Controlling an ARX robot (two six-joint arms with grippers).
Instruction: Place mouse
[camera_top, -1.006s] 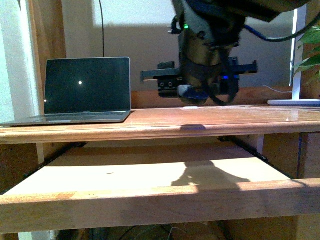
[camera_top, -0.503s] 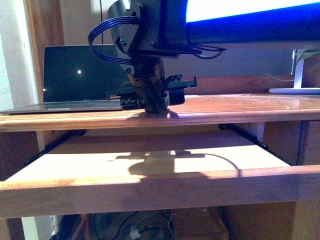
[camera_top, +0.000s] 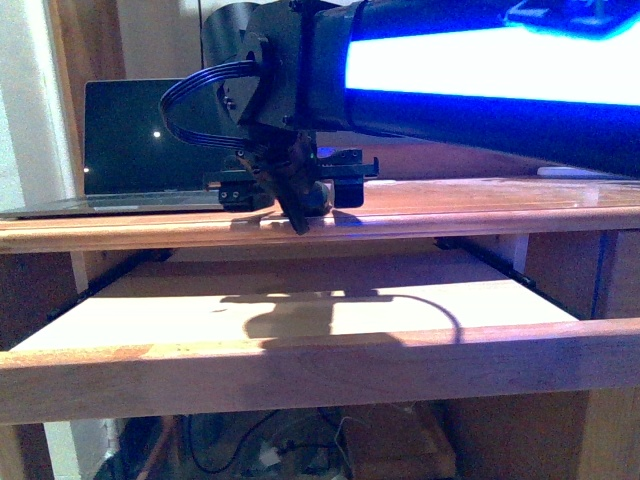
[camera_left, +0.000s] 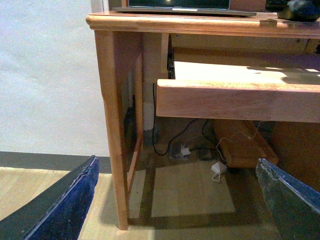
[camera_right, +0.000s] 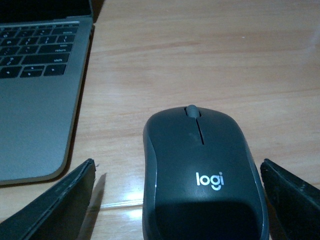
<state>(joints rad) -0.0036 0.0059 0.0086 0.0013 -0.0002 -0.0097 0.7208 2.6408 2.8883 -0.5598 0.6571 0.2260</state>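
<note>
The right arm (camera_top: 480, 90) enters the front view from the upper right and runs leftward, nearly level. At its wrist (camera_top: 265, 95) the arm bends down, with a ribbon cable (camera_top: 190, 95) looped at the side. The right end effector (camera_top: 295, 205) points downward below the wrist. In the right wrist view its fingers (camera_right: 55, 210) are spread wide apart. The left arm is outside the front view. In the left wrist view the left end effector (camera_left: 175, 160) also has its fingers (camera_left: 60, 205) spread wide apart.
</note>
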